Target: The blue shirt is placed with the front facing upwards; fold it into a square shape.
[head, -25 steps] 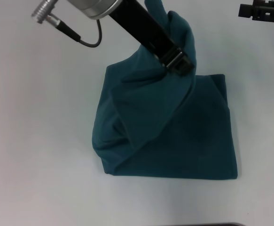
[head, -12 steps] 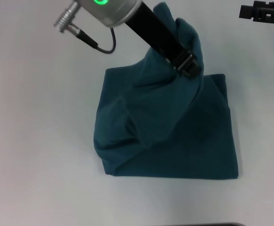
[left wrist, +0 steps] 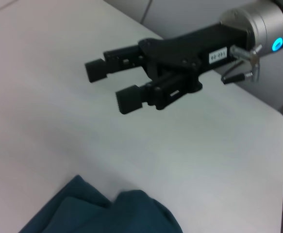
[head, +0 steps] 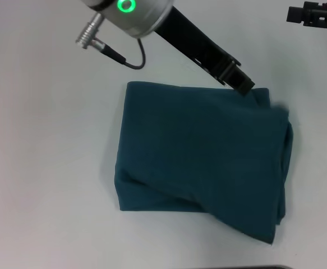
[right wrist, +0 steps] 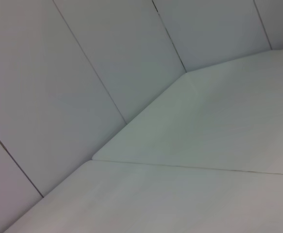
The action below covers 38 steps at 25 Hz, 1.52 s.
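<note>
The blue shirt [head: 202,151] lies flat on the white table as a rough square, plain teal side up, with its near right corner sticking out past the layer below. My left gripper [head: 243,85] hovers at the shirt's far right corner, just starting to open and holding nothing. A corner of the shirt [left wrist: 107,213] also shows in the left wrist view. My right gripper [head: 291,14] is parked at the far right, away from the cloth. In the left wrist view the right gripper [left wrist: 113,85] is open and empty.
White table [head: 45,168] surrounds the shirt on all sides. A black cable and grey plug [head: 104,45] hang from the left arm over the table beyond the far left corner of the shirt. The right wrist view shows only table [right wrist: 204,145] and wall panels.
The raised fold of the shirt has come down to the right and now lies flat. My left gripper has let go of it and moved right to the far right corner.
</note>
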### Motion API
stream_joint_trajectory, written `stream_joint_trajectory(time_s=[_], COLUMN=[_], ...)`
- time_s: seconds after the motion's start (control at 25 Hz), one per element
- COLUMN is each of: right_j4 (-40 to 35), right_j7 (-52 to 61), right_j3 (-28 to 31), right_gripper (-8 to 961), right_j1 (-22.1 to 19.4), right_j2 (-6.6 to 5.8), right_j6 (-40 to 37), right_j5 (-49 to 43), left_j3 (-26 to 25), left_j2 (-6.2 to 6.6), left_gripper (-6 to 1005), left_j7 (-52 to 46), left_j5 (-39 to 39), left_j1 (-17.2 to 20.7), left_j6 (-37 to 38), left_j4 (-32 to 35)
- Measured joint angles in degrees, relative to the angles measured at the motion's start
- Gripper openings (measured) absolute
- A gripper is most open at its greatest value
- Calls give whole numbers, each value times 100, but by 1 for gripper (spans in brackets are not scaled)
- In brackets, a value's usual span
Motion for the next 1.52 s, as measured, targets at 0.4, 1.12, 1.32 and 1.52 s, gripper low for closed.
stream_joint_trajectory(time_s=[0.4, 1.12, 1.32, 1.52], right_j4=[3, 62, 235, 443], right_j7=[81, 1124, 1186, 1324], right_j3=[-46, -53, -35, -63], right_gripper=[871, 861, 858, 855], right_j1=[-9, -599, -620, -550], right_j2=[-36, -252, -231, -213], right_j6=[-134, -1163, -1110, -908], right_j5=[-43, -997, -1332, -1539], left_j3=[-300, -1692, -1997, -2209], left_j2=[25, 21, 32, 33], left_gripper=[567, 899, 900, 900], left_j7=[133, 2068, 2893, 3508], left_j5=[-1, -1111, -1325, -1376], left_j1=[621, 2392, 2496, 2478], left_j6=[56, -283, -238, -291], left_j4=[-469, 151, 913, 1640])
